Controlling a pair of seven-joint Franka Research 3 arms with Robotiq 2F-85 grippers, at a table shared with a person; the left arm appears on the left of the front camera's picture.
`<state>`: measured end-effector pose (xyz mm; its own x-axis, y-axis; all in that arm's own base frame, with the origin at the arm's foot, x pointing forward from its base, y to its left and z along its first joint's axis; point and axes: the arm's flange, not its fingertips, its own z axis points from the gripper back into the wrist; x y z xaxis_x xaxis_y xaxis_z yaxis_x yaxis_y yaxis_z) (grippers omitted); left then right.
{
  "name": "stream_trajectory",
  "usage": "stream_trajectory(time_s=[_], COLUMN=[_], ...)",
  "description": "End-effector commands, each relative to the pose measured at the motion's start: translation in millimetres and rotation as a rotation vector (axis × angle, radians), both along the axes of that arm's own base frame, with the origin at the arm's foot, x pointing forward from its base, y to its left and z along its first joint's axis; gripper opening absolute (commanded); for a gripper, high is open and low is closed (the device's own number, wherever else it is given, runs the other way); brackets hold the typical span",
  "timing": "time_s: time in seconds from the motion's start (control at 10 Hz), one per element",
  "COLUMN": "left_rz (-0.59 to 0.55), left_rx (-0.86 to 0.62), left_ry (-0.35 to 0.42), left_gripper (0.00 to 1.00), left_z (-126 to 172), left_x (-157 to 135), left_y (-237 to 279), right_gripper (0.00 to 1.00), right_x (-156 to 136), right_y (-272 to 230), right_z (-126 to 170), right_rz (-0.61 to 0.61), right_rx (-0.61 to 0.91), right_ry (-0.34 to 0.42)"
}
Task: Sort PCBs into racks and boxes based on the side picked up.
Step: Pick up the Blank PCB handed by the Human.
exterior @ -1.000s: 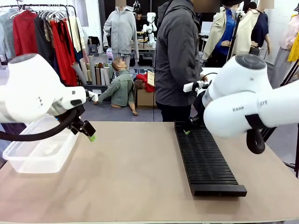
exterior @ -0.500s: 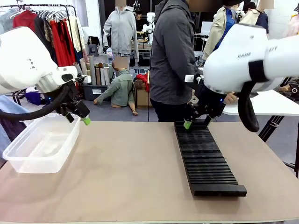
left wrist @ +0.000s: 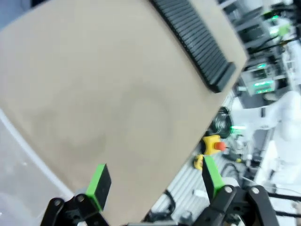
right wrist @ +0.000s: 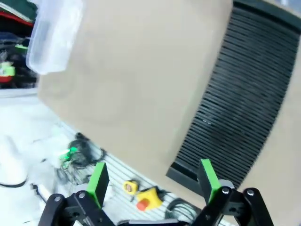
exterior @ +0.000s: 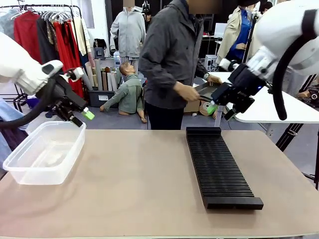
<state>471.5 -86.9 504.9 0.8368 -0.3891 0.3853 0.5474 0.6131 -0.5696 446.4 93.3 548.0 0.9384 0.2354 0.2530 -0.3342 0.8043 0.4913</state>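
**Item 1, rack** [exterior: 219, 167]: long, black and ribbed, it lay right of centre on the table [exterior: 139, 189] and ran from near to far. Every slot visible from the front stood empty.

**Item 2, clear box** [exterior: 45, 154]: it sat at the left edge of the table with its top open. Nothing could be made out inside it.

**Item 3, left gripper** [exterior: 82, 118]: it hung raised over the far right corner of the clear box, apart from it. Its fingers were spread wide with nothing between them.

**Item 4, right gripper** [exterior: 219, 110]: it was raised beyond the far end of the rack, near the person's hand [exterior: 187, 92]. Its fingers were spread wide and held nothing.

**Item 5, dark flat item** [exterior: 205, 90]: it was held at the person's hands on the far side. Whether it was 1 of the circuit boards could not be told.

**Progress, as judged:** 0 circuit boards were in the rack and 0 in the clear box. Both grippers were bare, so the sorting appeared to lie wholly ahead. The right gripper looked the better placed for a handover from the person. The face of the board taken would then decide between rack and clear box.
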Motion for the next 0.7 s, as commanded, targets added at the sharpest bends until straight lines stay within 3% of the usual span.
stream_trajectory(time_s=[0.0, 0.2, 0.6], left_rz=[-0.008, 0.043, 0.226], left_rx=[-0.186, -0.384, -0.599], left_ry=[0.064, 0.079, 0.039], left_gripper=[1.00, 1.00, 1.00], left_z=[2.8, 3.0, -9.3], left_x=[4.3, -0.7, -20.4], left_y=[30.9, 70.5, 163.9], right_gripper=[1.00, 1.00, 1.00], right_x=[5.4, 8.7, -16.1], right_y=[-36.3, -81.3, -185.6], right_z=[3.9, 2.3, -19.9], right_rz=[0.056, 0.053, 0.004], right_rx=[0.212, 0.389, 0.644], right_ry=[0.038, 0.033, -0.022])
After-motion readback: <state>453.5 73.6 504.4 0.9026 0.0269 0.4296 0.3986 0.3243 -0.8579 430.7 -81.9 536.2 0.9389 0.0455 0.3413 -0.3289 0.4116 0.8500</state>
